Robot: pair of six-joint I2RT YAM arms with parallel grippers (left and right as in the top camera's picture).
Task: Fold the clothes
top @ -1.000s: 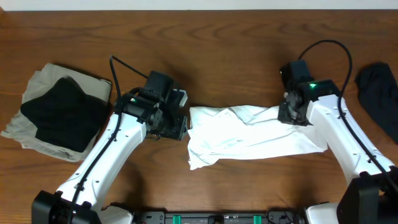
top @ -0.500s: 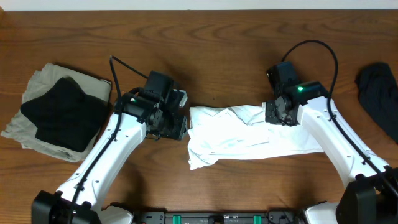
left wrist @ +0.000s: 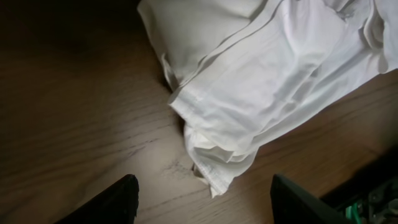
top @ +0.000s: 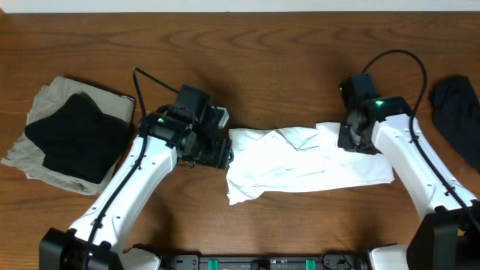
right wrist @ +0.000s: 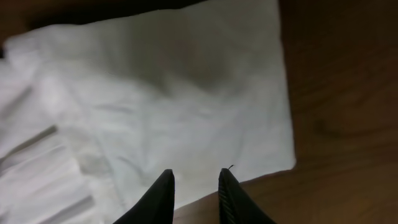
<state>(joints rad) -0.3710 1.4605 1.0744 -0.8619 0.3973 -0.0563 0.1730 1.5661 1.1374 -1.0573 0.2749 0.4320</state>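
We are looking down on a brown wooden bench (top: 285, 45) that is carrying everything here. The large white garment (top: 300, 169) is lying wrinkled between the two tools, stretching from just beside the left tool (top: 221, 154) across to just under the right tool (top: 351, 139). It is resting loosely folded on the wood, with a loose corner trailing at the end nearest the left tool.

Well away from the left tool, on its outer side, a beige garment (top: 45, 112) is lying flat with a black garment (top: 75, 142) sitting on top of it. Beyond the right tool, on its outer side and well apart from it, a dark garment (top: 457, 112) is lying bunched at the bench's edge (partly cut off by the frame).

In the left wrist view, the left tool (left wrist: 204, 182) is standing wide open, its fingers (left wrist: 118, 202) spread far apart and gripping nothing. The hem of the white garment (left wrist: 249, 81) is lying just ahead of it, with bare wood below the fingers.

In the right wrist view, the right tool (right wrist: 194, 174) is hovering with its fingers (right wrist: 160, 196) only narrowly parted, and we are seeing no cloth pinched between them. The white garment (right wrist: 155, 93) is spreading flat ahead of and beneath it, its edge running just off to one side.
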